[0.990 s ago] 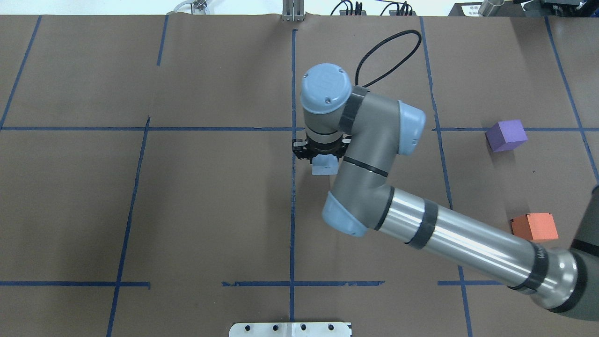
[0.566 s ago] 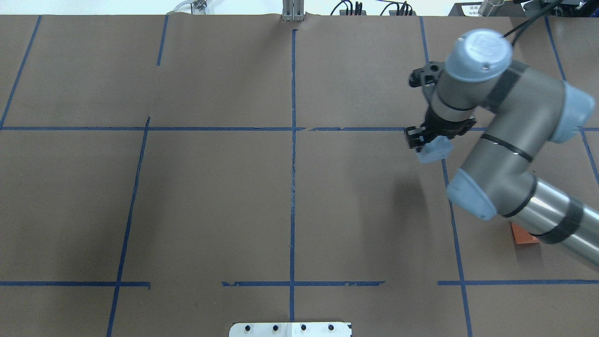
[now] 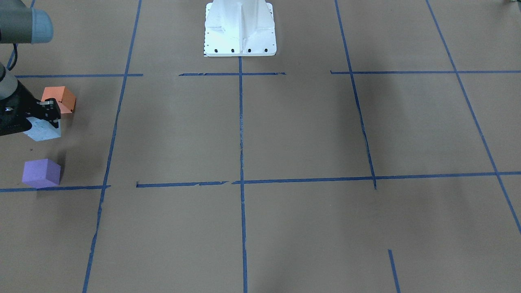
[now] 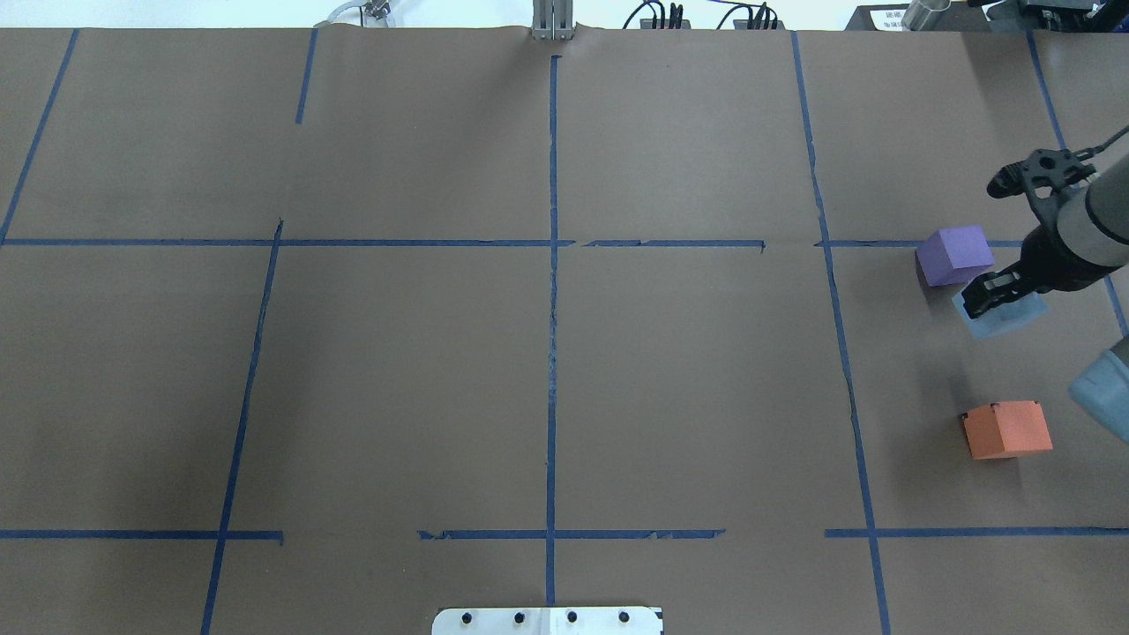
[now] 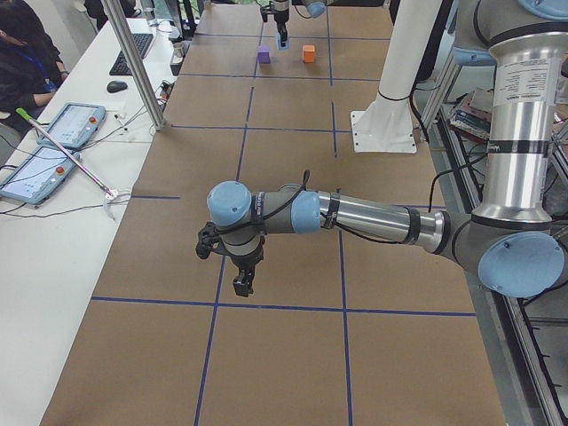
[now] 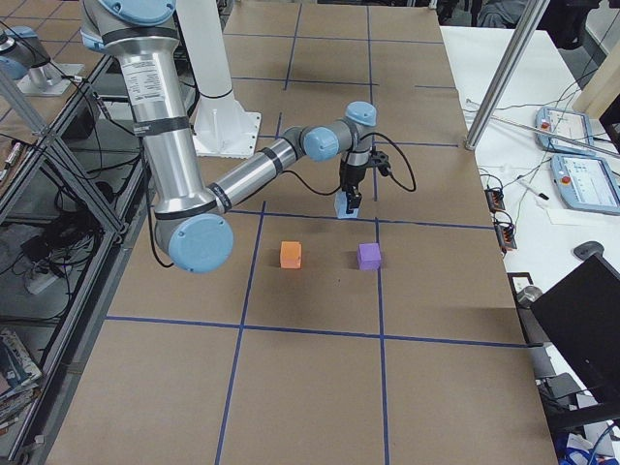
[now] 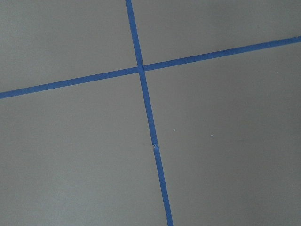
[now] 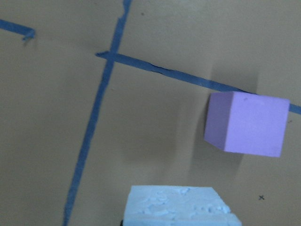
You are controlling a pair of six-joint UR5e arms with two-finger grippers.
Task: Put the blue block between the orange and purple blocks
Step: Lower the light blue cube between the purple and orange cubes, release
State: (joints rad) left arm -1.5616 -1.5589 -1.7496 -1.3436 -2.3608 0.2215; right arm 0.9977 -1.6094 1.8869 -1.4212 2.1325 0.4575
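Observation:
My right gripper (image 4: 1001, 298) is shut on the light blue block (image 4: 1007, 319) and holds it a little above the table. The blue block is between the purple block (image 4: 954, 254) and the orange block (image 4: 1007, 429), nearer the purple one. From the front, the gripper (image 3: 38, 118) holds the blue block (image 3: 42, 131) between the orange block (image 3: 60, 99) and the purple block (image 3: 40, 173). The right wrist view shows the blue block (image 8: 181, 207) and the purple block (image 8: 247, 123). My left gripper (image 5: 241, 284) hangs over bare table; I cannot tell whether it is open or shut.
Brown paper with blue tape lines (image 4: 552, 291) covers the table. The white robot base (image 3: 240, 28) stands at the robot's edge. The left wrist view shows only a tape crossing (image 7: 141, 70). An operators' bench with tablets (image 5: 62, 133) runs along the far side.
My right arm has swung from the table's centre to the right side, carrying the blue block. The block now hangs between the purple and orange blocks.

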